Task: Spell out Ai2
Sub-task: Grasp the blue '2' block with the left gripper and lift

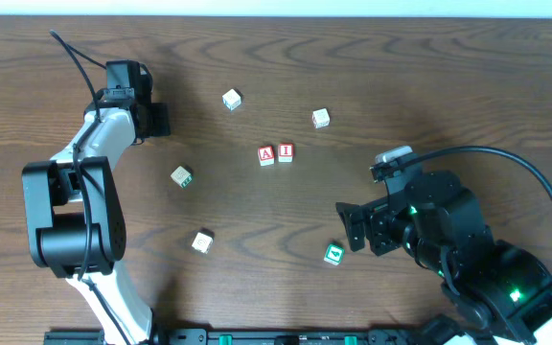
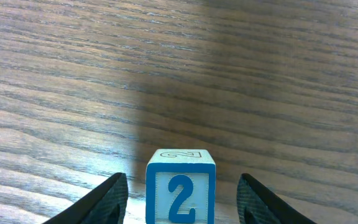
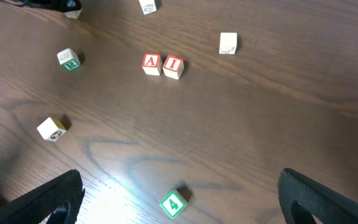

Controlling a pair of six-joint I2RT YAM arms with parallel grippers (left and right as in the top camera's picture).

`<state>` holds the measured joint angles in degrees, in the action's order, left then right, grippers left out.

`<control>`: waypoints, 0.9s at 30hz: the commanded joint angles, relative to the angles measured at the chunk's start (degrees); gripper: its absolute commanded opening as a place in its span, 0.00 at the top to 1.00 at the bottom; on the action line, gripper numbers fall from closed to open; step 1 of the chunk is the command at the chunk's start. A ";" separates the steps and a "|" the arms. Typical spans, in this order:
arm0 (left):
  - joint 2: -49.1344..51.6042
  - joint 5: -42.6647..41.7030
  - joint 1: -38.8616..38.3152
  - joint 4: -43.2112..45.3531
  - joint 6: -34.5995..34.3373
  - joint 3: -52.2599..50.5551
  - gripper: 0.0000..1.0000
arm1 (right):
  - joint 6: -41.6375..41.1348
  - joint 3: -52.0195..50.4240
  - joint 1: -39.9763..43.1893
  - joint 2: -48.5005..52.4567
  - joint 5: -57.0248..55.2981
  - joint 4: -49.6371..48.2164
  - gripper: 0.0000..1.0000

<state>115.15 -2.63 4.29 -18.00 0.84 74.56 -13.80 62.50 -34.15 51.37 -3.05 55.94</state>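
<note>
A red "A" block [image 1: 266, 155] and a red "I" block [image 1: 286, 152] sit side by side, with a small gap between them, at the table's middle; they also show in the right wrist view as A [image 3: 151, 63] and I [image 3: 173, 66]. A blue "2" block [image 2: 180, 186] stands upright on the table between the fingers of my left gripper [image 2: 182, 177], with a gap on each side. That gripper [image 1: 158, 120] is open at the far left. My right gripper [image 1: 353, 228] is open and empty, above and just right of a green "4" block [image 1: 333, 254].
Loose blocks lie around: a pale one [image 1: 232, 100] at the back, another [image 1: 321, 118] right of it, a green-lettered one [image 1: 181, 176] at the left, and a pale one [image 1: 202, 241] at the front left. The green "4" [image 3: 173, 203] lies between my right fingers' line.
</note>
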 commanded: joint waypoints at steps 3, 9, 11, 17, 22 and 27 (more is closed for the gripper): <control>1.42 0.02 0.24 -0.17 -0.87 0.92 0.46 | 0.37 0.00 0.02 0.00 -0.61 0.17 0.01; 1.46 0.02 0.24 -0.35 -1.09 0.92 0.48 | 0.37 0.00 0.02 0.00 -0.61 0.17 0.00; 1.51 0.02 0.24 -0.44 -1.09 0.90 0.48 | 0.37 0.00 0.02 0.00 -0.61 0.17 0.01; 1.75 -0.24 0.24 -0.35 -1.31 0.92 0.50 | 0.37 0.02 0.02 0.00 -0.63 0.15 0.01; 1.75 -0.22 0.24 -0.24 -1.29 0.92 0.54 | 0.37 0.00 0.02 0.00 -0.63 0.00 0.01; 1.75 -0.22 0.24 -0.24 -1.33 0.92 0.56 | 0.37 0.00 0.02 0.00 -0.63 0.00 0.01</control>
<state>115.96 -2.68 4.29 -18.15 -0.21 74.56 -13.80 62.50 -34.15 51.37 -3.05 55.90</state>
